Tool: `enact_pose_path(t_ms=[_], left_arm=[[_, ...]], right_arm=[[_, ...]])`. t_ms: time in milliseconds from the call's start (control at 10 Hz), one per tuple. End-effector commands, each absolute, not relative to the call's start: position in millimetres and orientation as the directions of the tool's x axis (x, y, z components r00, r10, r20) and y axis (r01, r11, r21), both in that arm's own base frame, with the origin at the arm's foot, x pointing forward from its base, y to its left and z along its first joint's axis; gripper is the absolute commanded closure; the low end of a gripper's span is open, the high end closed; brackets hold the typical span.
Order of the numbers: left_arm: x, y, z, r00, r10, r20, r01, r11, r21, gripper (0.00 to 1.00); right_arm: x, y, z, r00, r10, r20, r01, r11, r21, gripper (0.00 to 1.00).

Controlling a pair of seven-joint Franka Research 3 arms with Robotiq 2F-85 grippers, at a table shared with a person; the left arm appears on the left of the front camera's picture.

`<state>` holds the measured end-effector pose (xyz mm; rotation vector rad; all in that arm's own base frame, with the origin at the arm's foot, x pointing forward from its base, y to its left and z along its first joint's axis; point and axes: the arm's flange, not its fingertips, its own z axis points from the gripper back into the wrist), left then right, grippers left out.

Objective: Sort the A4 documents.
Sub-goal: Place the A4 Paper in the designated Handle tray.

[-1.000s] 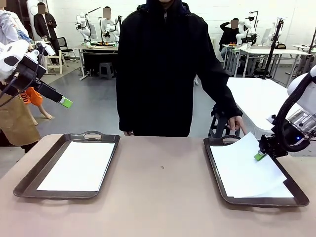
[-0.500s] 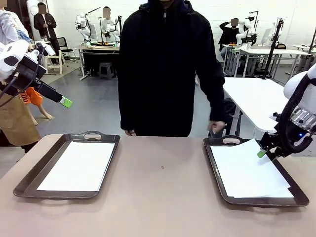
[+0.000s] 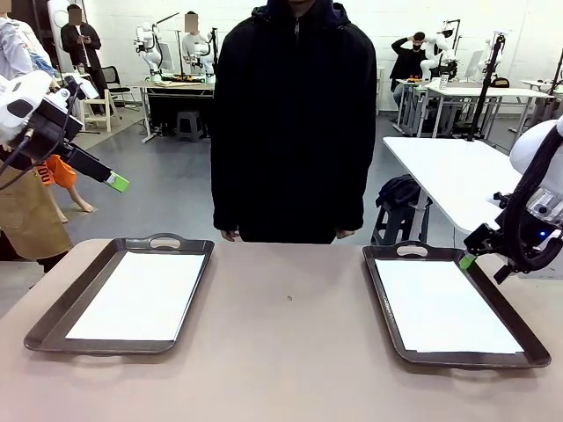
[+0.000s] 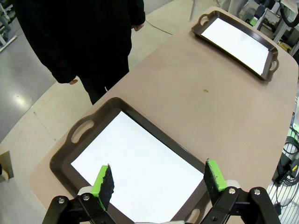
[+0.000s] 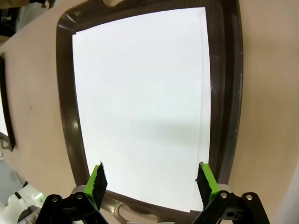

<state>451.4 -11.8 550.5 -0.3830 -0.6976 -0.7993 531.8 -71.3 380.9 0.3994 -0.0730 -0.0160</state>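
Starting at the jaws: your right gripper (image 5: 149,183) stands wide and empty above the right side of the right tray (image 3: 384,299), and your left gripper (image 4: 159,179) is just as wide and empty, raised over the left tray (image 4: 70,151).

One stack of A4 documents (image 3: 444,305) lies flat inside the right tray, its long axis running from the near rim to the far handle, edges close to square with the walls; in the right wrist view a lower sheet peeks out along one long edge. A second stack (image 3: 139,294) lies the same way in the left tray.

Expect thin, light, limp paper that slides easily and creases under a hard pinch. You would do best to take a short edge or corner, lifting it first, since flat sheets offer nothing to close on.
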Motion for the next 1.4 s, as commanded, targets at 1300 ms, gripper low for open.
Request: enact_pose_path(t_ms=[1300], left_arm=[[451.1,-11.3,550.9,0.49,-0.522,0.698,0.763,0.644,-0.054,0.0]], right_arm=[[531.8,-71.3,380.9,0.997,-0.03,0.068,0.001,0.921,0.389,0.0]])
